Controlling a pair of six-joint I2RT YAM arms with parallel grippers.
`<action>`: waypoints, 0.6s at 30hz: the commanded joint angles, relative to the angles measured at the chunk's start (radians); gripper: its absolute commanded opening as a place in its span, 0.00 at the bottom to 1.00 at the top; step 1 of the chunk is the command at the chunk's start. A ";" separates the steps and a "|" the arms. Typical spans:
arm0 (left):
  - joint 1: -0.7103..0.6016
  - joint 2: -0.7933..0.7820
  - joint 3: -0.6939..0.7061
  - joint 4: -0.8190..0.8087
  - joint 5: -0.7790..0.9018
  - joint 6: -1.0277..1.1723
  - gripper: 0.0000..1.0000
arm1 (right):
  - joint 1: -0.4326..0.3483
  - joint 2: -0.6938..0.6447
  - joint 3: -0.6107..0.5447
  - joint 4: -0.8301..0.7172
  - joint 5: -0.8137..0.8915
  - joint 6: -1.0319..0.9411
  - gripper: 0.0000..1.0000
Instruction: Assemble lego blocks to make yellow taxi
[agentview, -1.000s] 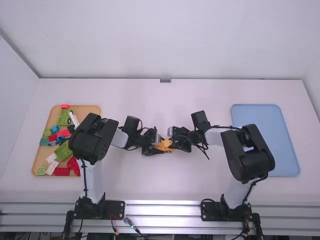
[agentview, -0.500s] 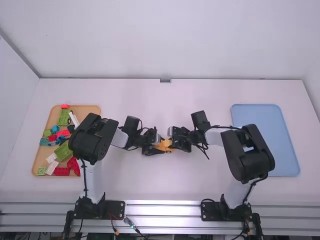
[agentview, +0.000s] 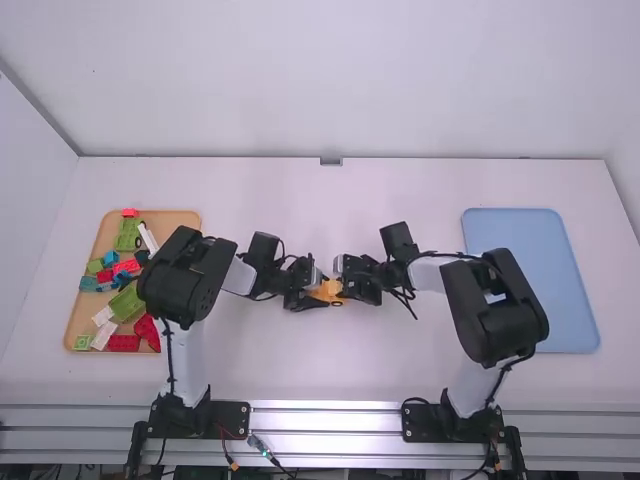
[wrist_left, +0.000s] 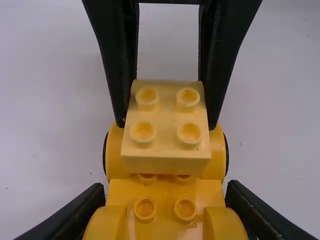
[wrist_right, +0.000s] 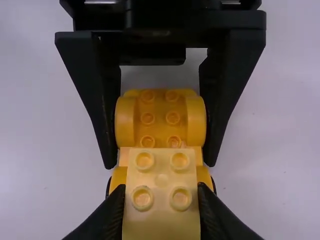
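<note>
the left gripper (agentview: 320, 291) is clamped across the rounded sides of the yellow toy-brick car body (wrist_right: 160, 119). the right gripper (agentview: 342, 288) pinches the pale yellow plastic block (wrist_left: 166, 117) by two opposite sides, its four studs facing up. the block sits over the right-hand part of the car body; whether it is pressed fully home i cannot tell. the car body's long axis runs left to right, from one gripper toward the other, studs up, with black wheels (wrist_left: 227, 156) at its sides. which end is the front i cannot tell.

all this is mid-table, well apart from the far edge and from the silvery metal rails (agentview: 325, 420) along the near side. white tabletop (agentview: 330, 360) stretches toward both. the tan tray (agentview: 185, 217) of mixed bricks lies beyond the left arm, and the flat blue tray (agentview: 540, 230) lies by the right edge, partly under the right arm.
</note>
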 joint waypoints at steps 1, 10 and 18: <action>0.001 0.017 0.012 -0.001 0.023 -0.004 0.61 | 0.003 0.015 0.010 -0.004 -0.002 -0.002 0.35; 0.001 0.017 0.012 -0.002 0.023 -0.005 0.61 | 0.003 0.015 0.010 0.023 -0.046 0.005 0.46; -0.004 0.017 0.011 -0.005 0.022 -0.004 0.61 | -0.037 0.015 0.032 0.018 -0.204 -0.002 0.43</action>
